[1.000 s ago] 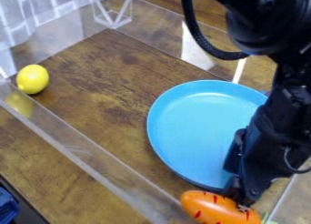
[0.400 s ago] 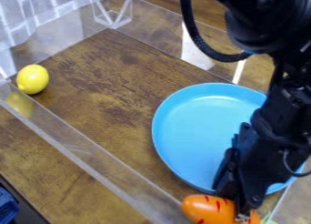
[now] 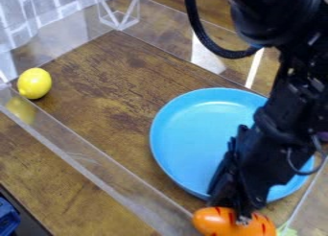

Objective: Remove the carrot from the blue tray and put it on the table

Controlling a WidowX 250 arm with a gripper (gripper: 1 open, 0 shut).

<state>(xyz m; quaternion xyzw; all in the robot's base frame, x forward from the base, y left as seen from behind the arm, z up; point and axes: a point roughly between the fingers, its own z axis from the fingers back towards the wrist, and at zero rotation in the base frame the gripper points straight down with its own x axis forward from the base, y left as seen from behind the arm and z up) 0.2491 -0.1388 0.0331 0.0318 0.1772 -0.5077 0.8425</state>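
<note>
The orange carrot (image 3: 225, 223) lies at the bottom edge of the view, at the near rim of the blue tray (image 3: 205, 134). My black gripper (image 3: 239, 212) points steeply down onto it, with its fingers pressed against the carrot's top and sides, so it looks shut on the carrot. The arm covers the tray's right part and a small part of the carrot. The dark wooden table (image 3: 115, 86) spreads out to the left of the tray.
A yellow lemon-like ball (image 3: 34, 82) rests at the left by the clear acrylic wall (image 3: 77, 149) along the near edge. More acrylic panels (image 3: 122, 10) stand at the back. Bare wood lies between the ball and the tray.
The gripper came down over the carrot and its fingers closed on it. The arm has shifted left in the picture, and the tray has slid slightly left with it.
</note>
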